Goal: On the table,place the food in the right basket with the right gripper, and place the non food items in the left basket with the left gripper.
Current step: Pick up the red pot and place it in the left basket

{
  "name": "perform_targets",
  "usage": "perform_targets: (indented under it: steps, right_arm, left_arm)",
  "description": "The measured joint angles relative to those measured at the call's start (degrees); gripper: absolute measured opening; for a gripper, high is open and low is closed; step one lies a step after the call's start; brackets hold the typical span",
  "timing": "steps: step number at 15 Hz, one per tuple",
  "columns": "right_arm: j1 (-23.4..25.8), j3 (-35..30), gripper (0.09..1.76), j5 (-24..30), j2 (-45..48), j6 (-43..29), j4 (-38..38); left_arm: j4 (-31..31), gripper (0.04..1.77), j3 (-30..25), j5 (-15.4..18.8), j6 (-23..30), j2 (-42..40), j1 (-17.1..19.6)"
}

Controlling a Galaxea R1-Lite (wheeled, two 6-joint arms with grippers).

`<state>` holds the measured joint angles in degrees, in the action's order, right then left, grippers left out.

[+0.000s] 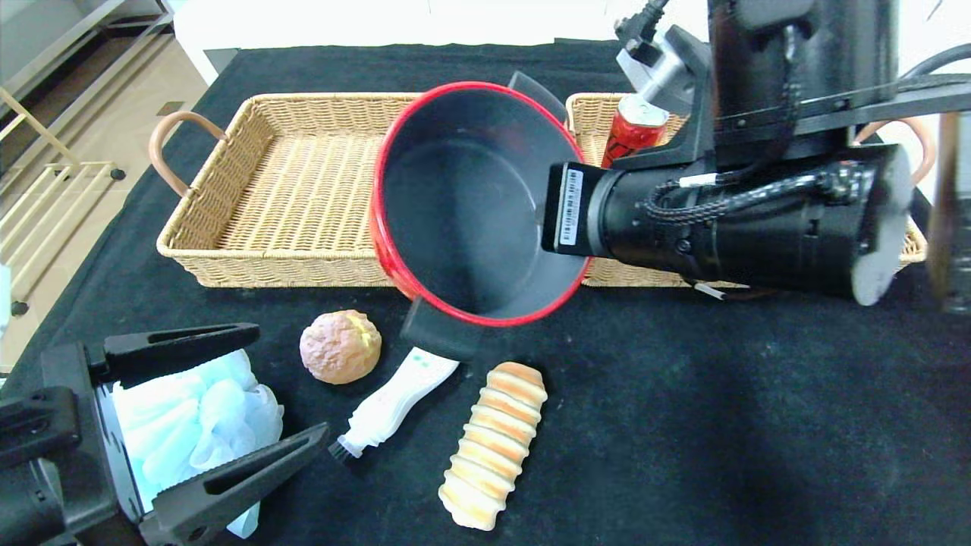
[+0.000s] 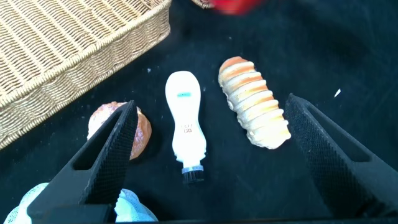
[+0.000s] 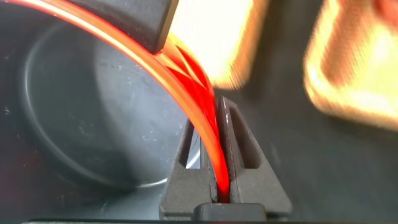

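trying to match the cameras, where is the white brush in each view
Head view: white brush lies low centre, between the round bun and the long ridged bread.
Left wrist view: brush at centre, between the open left gripper's fingers.
Right wrist view: not in it.
Shared landmark: the ridged bread.

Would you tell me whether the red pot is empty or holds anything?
Empty: the red pot, held tilted by its rim in the shut right gripper, shows only bare dark interior.
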<state>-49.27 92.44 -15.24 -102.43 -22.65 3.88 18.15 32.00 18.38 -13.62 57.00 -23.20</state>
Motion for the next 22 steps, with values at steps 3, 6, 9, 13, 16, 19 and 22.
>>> perform_targets:
  steps: [3,6,9,13,16,19,22]
  right_arm:
    - [-0.09,1.05,0.20,-0.09,-4.19,2.29,-7.16]
    - [-0.09,2.93,0.20,-0.16,-8.51,4.74,-15.51]
    - [0.20,4.88,0.20,-2.51,-12.65,7.91,-21.10]
    - [0.88,6.51,0.20,-4.16,-16.87,11.00,-28.67]
    - [1.65,8.66,0.20,-6.61,-19.16,11.61,-31.33]
    - [2.54,10.20,0.20,-7.02,-20.24,11.65,-31.85]
    - [3.00,12.43,0.20,-7.06,-21.16,12.04,-31.40]
  left_arm:
    - [-0.05,1.72,0.52,-0.02,0.22,0.07,0.00]
    - [0.00,1.72,0.72,0.05,0.20,-0.20,0.00]
    - [0.00,1.72,0.77,0.05,0.17,-0.52,0.00]
    - [-0.05,1.72,0.72,0.13,0.15,-0.65,0.00]
    - [-0.10,1.72,0.49,0.18,0.09,-0.61,-0.01]
    - [-0.07,1.72,0.35,0.20,0.09,-0.45,-0.06]
    - [-0.10,1.72,0.27,0.27,0.00,-0.33,-0.09]
